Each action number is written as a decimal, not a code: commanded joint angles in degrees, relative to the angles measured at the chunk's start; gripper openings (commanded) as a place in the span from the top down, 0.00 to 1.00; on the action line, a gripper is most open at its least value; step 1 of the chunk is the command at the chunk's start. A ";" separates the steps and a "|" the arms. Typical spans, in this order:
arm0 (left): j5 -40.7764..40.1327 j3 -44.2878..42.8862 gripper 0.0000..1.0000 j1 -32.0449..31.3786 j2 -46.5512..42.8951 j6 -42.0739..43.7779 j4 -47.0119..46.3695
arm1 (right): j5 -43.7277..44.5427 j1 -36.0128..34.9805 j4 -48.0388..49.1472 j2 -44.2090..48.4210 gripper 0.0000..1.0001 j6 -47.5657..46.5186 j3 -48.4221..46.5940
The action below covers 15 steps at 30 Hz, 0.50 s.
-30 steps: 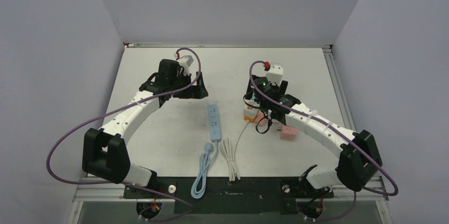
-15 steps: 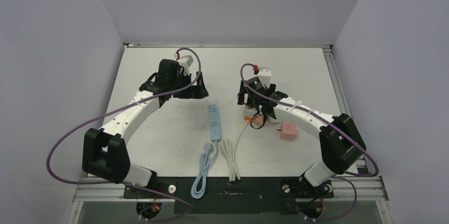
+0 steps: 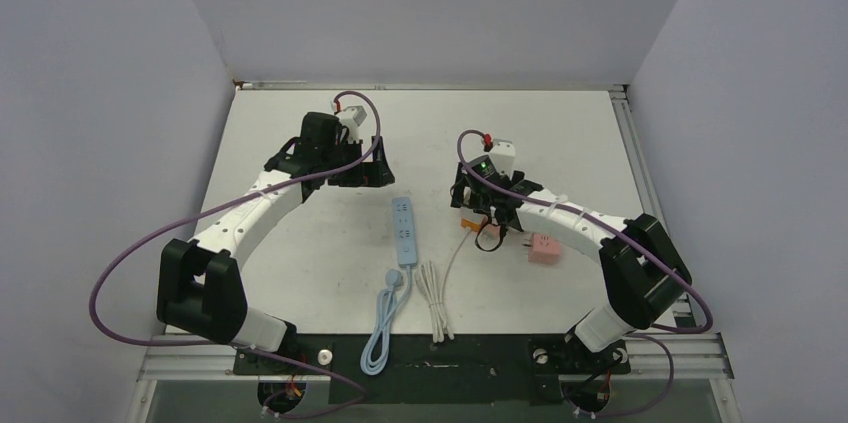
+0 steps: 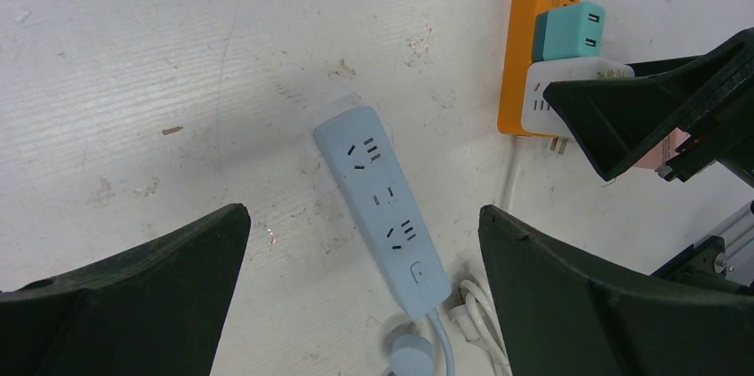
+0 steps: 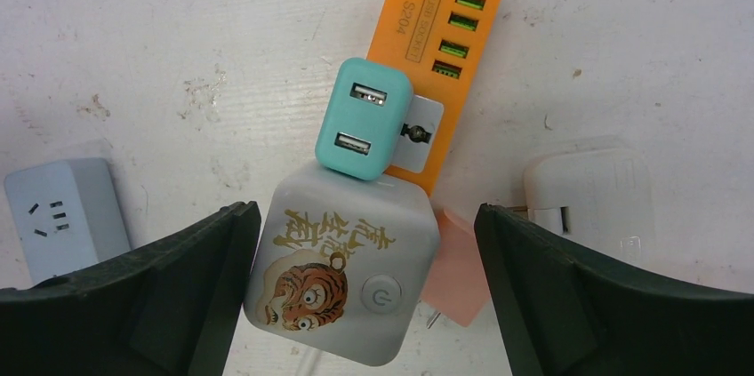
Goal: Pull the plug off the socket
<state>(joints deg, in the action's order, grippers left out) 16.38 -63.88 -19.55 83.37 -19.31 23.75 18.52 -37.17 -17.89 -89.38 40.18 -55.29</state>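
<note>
An orange socket strip (image 5: 445, 29) lies on the white table. A teal USB plug (image 5: 364, 118) and a white cube plug with a tiger print (image 5: 342, 274) sit in it. My right gripper (image 5: 363, 247) is open and hangs over the white cube, one finger on each side, touching nothing. In the top view my right gripper (image 3: 478, 205) covers the orange socket strip (image 3: 467, 224). My left gripper (image 4: 364, 234) is open and empty above a light blue power strip (image 4: 382, 207). In the top view my left gripper (image 3: 368, 173) is up and left of that strip (image 3: 404, 230).
A pink plug (image 3: 543, 248) lies right of the orange socket. A white adapter (image 5: 587, 189) lies near it. A coiled white cable (image 3: 435, 298) and the blue strip's cord (image 3: 383, 328) lie toward the near edge. Grey walls stand on three sides.
My right gripper has moved down and now hangs over the orange socket strip. The left arm has not moved.
</note>
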 commanded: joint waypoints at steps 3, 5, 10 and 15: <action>0.93 -0.13 0.00 -0.22 0.08 -0.44 -2.48 | -0.50 -0.10 2.12 1.12 0.08 0.85 0.36; 1.01 -0.11 0.00 -0.24 0.10 -0.46 -2.48 | -0.57 -0.10 2.48 0.78 0.11 0.78 0.44; 1.03 -0.03 0.00 -0.22 0.26 -0.55 -2.64 | -1.85 -0.10 4.00 0.41 0.27 0.30 0.81; 1.76 0.18 0.00 -0.22 0.70 -0.98 -2.99 | -6.48 -0.10 7.50 0.81 0.44 -2.31 1.14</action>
<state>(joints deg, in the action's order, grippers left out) 16.82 -63.88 -19.57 83.46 -19.42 23.70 16.25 -37.17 -14.61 -89.41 39.81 -54.63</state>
